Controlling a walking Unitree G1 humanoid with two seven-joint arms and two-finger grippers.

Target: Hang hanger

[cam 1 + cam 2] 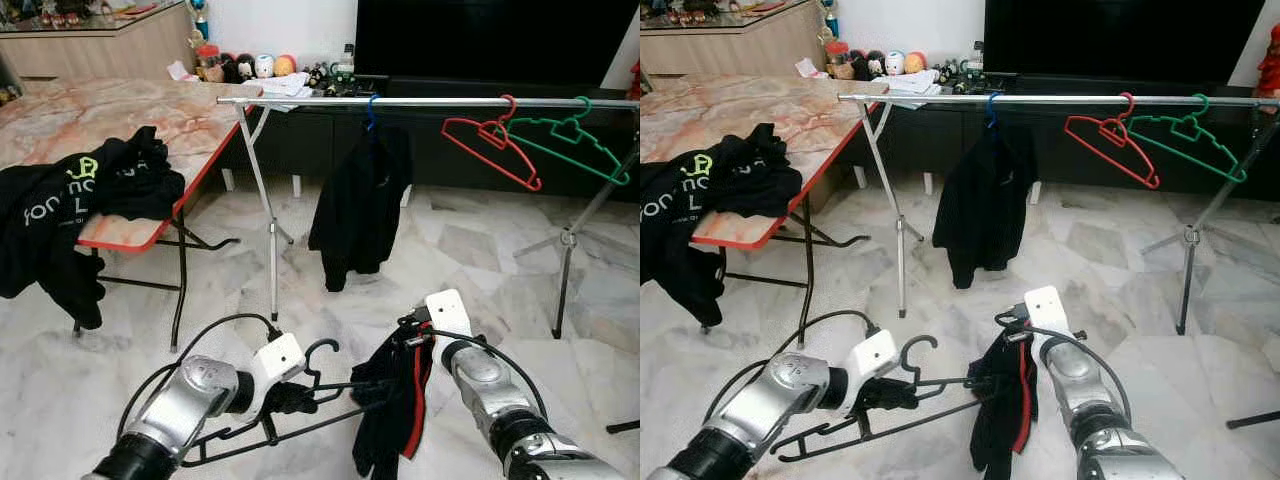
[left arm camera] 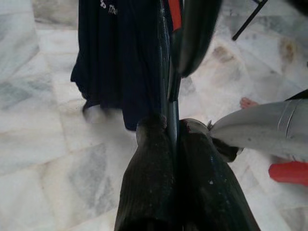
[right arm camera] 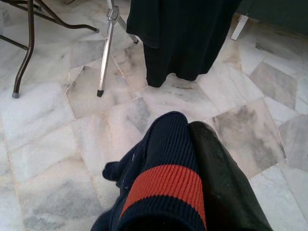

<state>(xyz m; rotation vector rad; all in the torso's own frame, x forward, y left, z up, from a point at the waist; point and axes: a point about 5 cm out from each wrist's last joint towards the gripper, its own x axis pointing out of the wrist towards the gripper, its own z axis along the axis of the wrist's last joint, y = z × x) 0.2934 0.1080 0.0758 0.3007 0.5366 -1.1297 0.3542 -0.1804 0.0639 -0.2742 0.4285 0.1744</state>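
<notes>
Marble floor [image 1: 470, 270] spreads under everything, with a marble-topped bench [image 1: 110, 120] at the left carrying a heap of black clothes [image 1: 70, 200] that spills over its red edge. Across the middle runs a silver rail [image 1: 430, 102] on thin legs; a black jacket [image 1: 360, 205] hangs from it on a blue hook, and a red hanger [image 1: 492, 150] and a green hanger [image 1: 570, 145] hang side by side further right, overlapping. Low in front, the left end effector [image 1: 290, 398] is clamped shut on the wire of a black hanger [image 1: 300, 400], which lies roughly level between the two arms, its hook [image 1: 320, 350] pointing up, well below the rail. The right end effector [image 1: 415, 345] is closed on a navy garment [image 1: 395, 410] with a red stripe, which is draped over the hanger's right end and hangs down towards the floor.
</notes>
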